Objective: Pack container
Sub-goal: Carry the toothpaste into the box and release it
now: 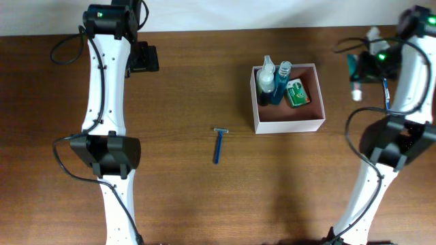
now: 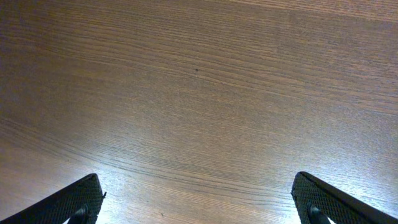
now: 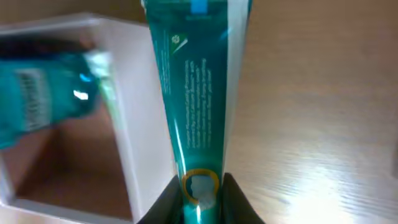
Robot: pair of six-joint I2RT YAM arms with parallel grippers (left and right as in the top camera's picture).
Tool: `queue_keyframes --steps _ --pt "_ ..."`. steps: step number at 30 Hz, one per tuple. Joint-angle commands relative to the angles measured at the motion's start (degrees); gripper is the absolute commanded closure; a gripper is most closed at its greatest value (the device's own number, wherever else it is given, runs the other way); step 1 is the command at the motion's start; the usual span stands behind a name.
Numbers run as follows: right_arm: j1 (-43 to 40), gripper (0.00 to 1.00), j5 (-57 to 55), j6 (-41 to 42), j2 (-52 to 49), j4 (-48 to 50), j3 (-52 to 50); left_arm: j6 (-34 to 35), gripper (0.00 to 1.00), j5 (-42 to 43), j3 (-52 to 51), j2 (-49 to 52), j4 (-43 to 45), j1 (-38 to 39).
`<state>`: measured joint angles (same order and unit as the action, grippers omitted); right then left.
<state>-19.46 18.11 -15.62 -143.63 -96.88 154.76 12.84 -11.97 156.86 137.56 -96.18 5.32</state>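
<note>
Teal tube [image 3: 199, 93] pinched near its middle by right hand [image 3: 199, 196], just beside white wall of container [image 3: 127, 124] (right of centre on worktop [image 2: 199, 74], bottles [image 1: 272, 78] inside), so a thin grip cd slip or tube's far end snag the wall; left hand [image 2: 199, 202] spread wide.

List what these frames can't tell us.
- Print on the teal tube: right wrist view, blurred, unreadable.
- Label on the green box in the container: overhead, too small.
- Head of the razor: overhead, too small to judge the blade.
- Jaws of the left gripper: left wrist view, only the tips show; the bottom edge cuts off the rest.
</note>
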Motion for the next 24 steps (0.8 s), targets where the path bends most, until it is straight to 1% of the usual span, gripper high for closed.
queue_keyframes --steps 1,4,7,8,16,20,22,24 --pt "5.75 0.85 3.56 2.25 1.31 -0.46 1.6 -0.92 0.01 0.22 -0.13 -1.46 0.13 -0.09" --pt "10.62 0.85 3.48 2.62 1.29 -0.46 1.4 -0.94 0.01 0.24 -0.13 -1.46 0.13 -0.09" --pt "12.83 0.84 0.66 2.64 1.29 -0.46 1.4 -0.94 0.01 0.22 -0.13 -1.46 0.13 -0.09" --pt "13.25 0.81 0.28 2.64 1.29 -0.46 1.4 -0.94 0.01 0.22 -0.13 -1.46 0.13 -0.09" --pt "13.84 0.8 0.26 3.96 1.29 -0.46 1.4 -0.94 0.01 0.22 -0.13 -1.46 0.11 -0.09" --pt "13.84 0.78 0.26 3.96 1.18 -0.46 1.4 -0.94 0.01 0.22 -0.13 -1.46 0.11 -0.09" --pt "13.84 0.74 0.24 3.93 1.16 -0.44 1.4 -0.94 0.01 0.22 -0.13 -1.46 0.11 -0.09" --pt "13.81 0.66 -1.05 3.93 1.14 0.09 1.42 -0.94 0.01 0.22 -0.13 -1.46 0.11 -0.09"
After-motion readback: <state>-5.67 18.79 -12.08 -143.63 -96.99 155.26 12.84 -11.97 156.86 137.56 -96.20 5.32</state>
